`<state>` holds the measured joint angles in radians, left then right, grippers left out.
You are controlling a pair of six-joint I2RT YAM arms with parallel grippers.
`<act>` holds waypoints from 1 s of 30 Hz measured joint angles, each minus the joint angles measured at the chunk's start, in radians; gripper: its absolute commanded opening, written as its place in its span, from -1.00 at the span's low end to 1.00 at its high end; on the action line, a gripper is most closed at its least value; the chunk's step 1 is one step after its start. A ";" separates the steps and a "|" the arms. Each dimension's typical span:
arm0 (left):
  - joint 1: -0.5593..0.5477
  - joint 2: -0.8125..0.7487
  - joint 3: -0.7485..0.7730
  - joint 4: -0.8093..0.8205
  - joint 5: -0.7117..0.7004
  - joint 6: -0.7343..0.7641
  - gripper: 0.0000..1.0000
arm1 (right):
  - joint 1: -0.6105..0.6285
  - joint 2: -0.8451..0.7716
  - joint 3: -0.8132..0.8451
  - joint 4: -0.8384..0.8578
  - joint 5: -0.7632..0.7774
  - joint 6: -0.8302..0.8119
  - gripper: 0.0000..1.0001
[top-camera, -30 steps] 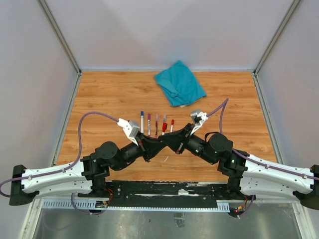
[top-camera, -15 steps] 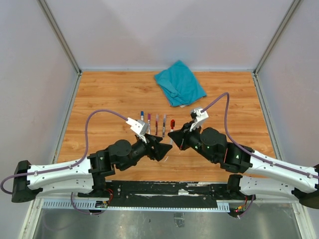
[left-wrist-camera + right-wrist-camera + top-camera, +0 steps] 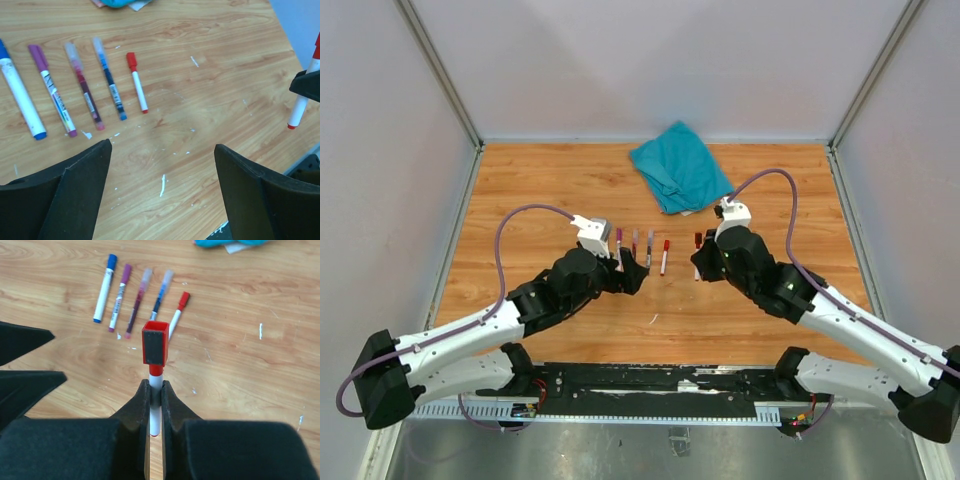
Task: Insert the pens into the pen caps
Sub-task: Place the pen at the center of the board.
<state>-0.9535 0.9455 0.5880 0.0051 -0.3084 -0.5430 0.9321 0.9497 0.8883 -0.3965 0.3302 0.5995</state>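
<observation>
A teal cloth (image 3: 680, 166) lies at the far side of the wooden table (image 3: 540, 190), and everything else sits nearer the arm bases than it does.

The row of pens (image 3: 82, 90) lies side by side a little in front of the cloth's left half. The left wrist view shows five of them:
- a thick pen with a blue cap (image 3: 17, 90)
- a purple-capped pen (image 3: 52, 90)
- a maroon pen under a clear cap (image 3: 82, 87)
- a blue pen under a clear cap (image 3: 110, 82)
- a short red-capped pen (image 3: 136, 82)

The overhead view shows only four, because the left wrist's camera housing covers the blue-capped one.

The left gripper (image 3: 162, 150) hovers over bare wood just beyond the ends of the row farthest from the cloth. Its jaws are spread wide with nothing between them. This is plain in its own camera, while from above the fingers merge into one dark shape.

The right gripper (image 3: 155, 385) sits in front of the cloth's right half, off the row's red end. Its fingers are pinched tight on the white barrel of a held pen (image 3: 155, 412). The pen points towards the cloth and carries a square red cap (image 3: 154, 342) on its free end. Whether that cap is pushed fully home is hard to judge. The left wrist view catches the same pen at its right edge, tilted and clear of the table, with a small red end showing below the fingers. The overhead view gives a dark red cap and a short stretch of white barrel there.
</observation>
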 measured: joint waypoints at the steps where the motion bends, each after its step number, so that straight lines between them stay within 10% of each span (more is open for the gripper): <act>1: 0.016 0.001 0.000 -0.011 0.011 -0.003 0.80 | -0.023 0.002 -0.002 -0.001 -0.006 0.001 -0.98; 30: 0.049 -0.261 0.217 -0.530 -0.190 0.109 0.99 | -0.239 0.587 0.101 -0.001 -0.243 0.146 -0.99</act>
<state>-0.9047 0.6846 0.8055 -0.5251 -0.4988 -0.4335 0.6933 1.5372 0.9897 -0.3973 0.0872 0.7460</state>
